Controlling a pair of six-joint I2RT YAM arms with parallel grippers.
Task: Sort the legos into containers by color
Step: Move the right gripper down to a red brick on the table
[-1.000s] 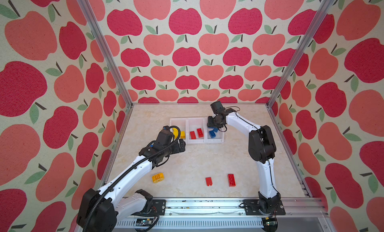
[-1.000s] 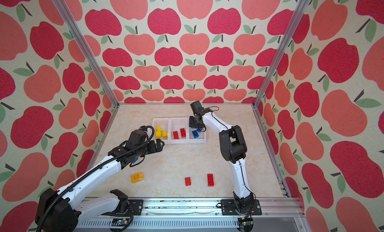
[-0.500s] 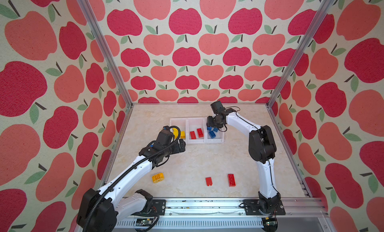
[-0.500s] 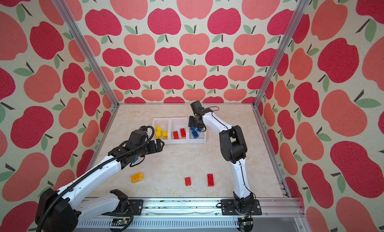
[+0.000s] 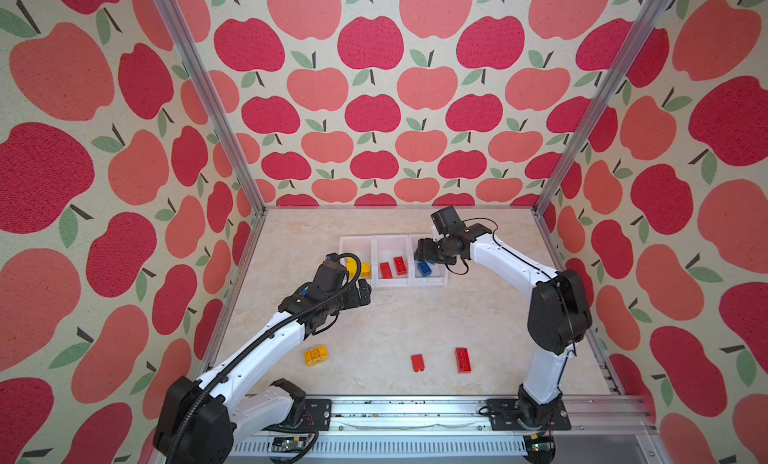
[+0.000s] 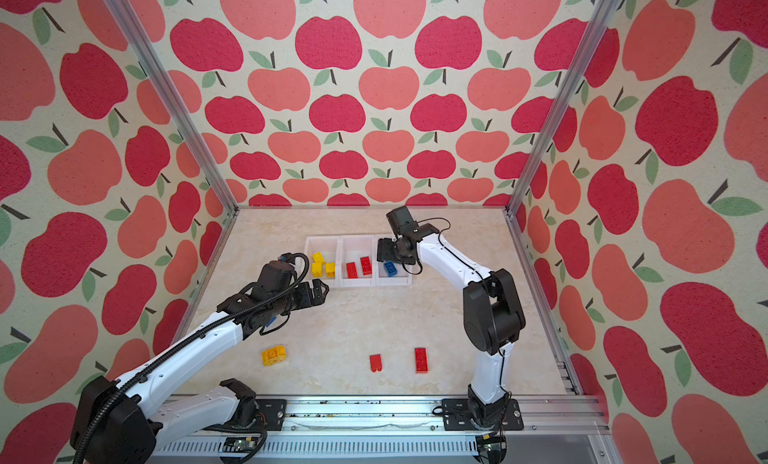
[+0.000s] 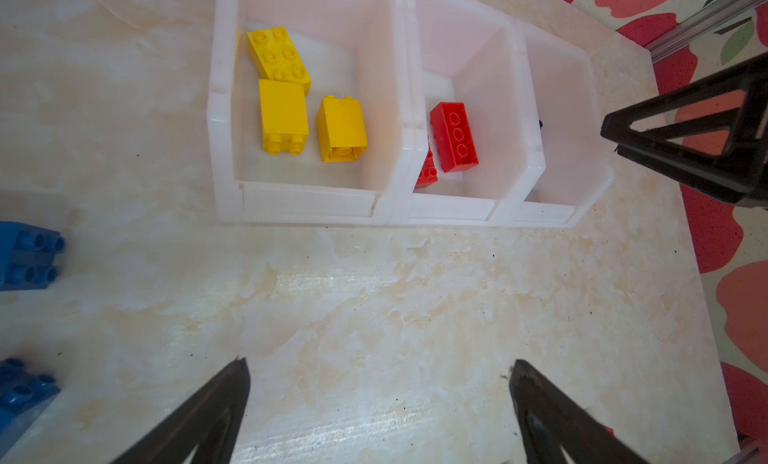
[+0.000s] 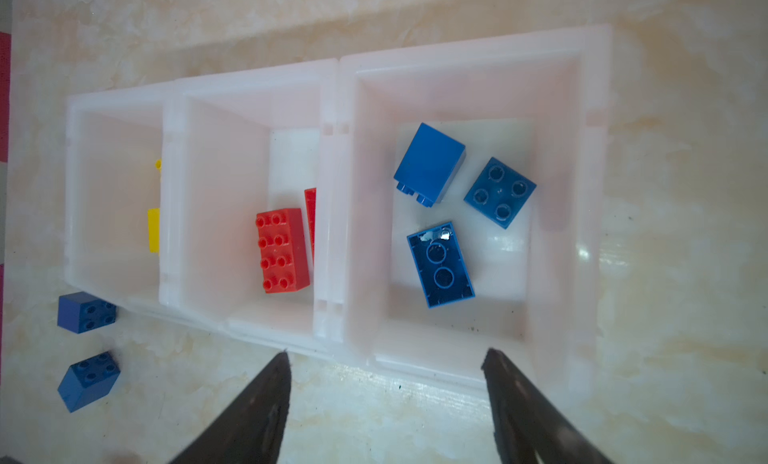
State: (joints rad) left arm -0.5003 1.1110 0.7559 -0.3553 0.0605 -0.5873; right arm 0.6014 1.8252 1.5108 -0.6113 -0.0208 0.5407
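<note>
"White translucent plastic bins [image 5: 356, 246], three joined in a row: where do they stand?"

"Toward the back of the marble-patterned tabletop [image 5: 415, 316], well apart from both apple-patterned side walls [image 5: 187, 254]. Bare surface runs from their front rims to the loose pieces near the aluminium front rail [image 5: 415, 414]. Open tabletop lies beyond the right bin's outer wall."

"Contents and strays?"

"Three yellow studded bricks [image 7: 283, 117] in the left bin, two red oblong bricks [image 8: 282, 250] in the middle, three blue studded bricks [image 8: 440, 264] in the right. Two blue square bricks [image 8: 86, 312] lie on the tabletop just beside the yellow bin's outer corner, largely hidden under the left arm [image 5: 266, 345] in both top views. Near the front: a yellow rounded piece [image 5: 316, 355], a small red brick [image 5: 417, 363] and a long red brick [image 5: 463, 360], each apart from the others."

"Gripper status?"

"Right gripper [image 8: 386, 356]: above the blue bin, fingers spread, nothing between them. Left gripper [image 7: 378, 363]: over bare tabletop just in front of the bins, fingers at full spread, holding nothing."
</note>
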